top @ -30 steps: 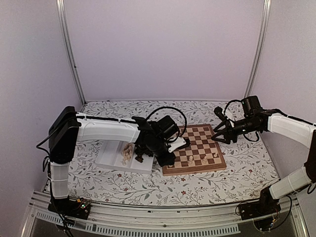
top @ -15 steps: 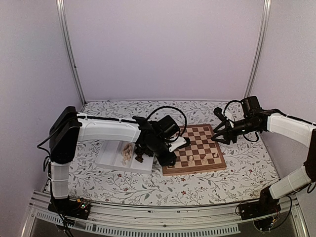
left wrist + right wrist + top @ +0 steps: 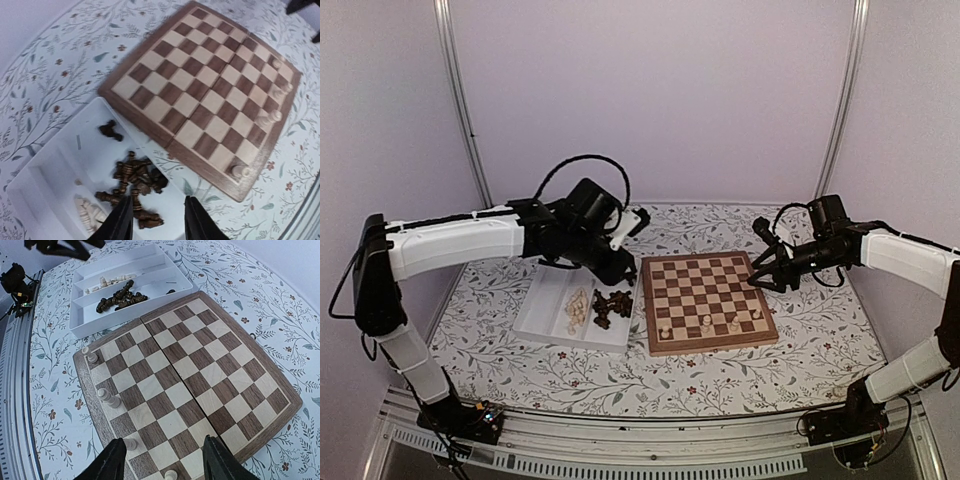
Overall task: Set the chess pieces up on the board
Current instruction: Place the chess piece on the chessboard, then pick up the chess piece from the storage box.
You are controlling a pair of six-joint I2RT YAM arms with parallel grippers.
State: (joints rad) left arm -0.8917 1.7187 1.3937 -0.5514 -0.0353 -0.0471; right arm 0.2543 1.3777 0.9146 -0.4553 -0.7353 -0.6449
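Note:
The board (image 3: 708,285) lies at the table's middle, with several cream chess pieces (image 3: 706,322) standing along its near row; the leftmost (image 3: 241,171) is at the corner. My left gripper (image 3: 625,273) hangs open above the white tray (image 3: 535,325), near the board's left edge. In the left wrist view its fingers (image 3: 120,225) are apart with nothing between them, high over a heap of dark pieces (image 3: 132,180). Loose cream pieces (image 3: 578,308) fill the tray's other compartment. My right gripper (image 3: 767,272) hovers open over the board's right edge, holding nothing (image 3: 165,462).
The tray (image 3: 80,327) sits just left of the board (image 3: 190,370). A lone dark piece (image 3: 110,131) lies apart from the heap. Metal rails run along the near table edge and pale walls close in the back and sides.
My left arm has lifted away from the board's near-left corner and swung back over the tray, jaws opening. A cream piece now stands at that corner. The right arm has not moved.

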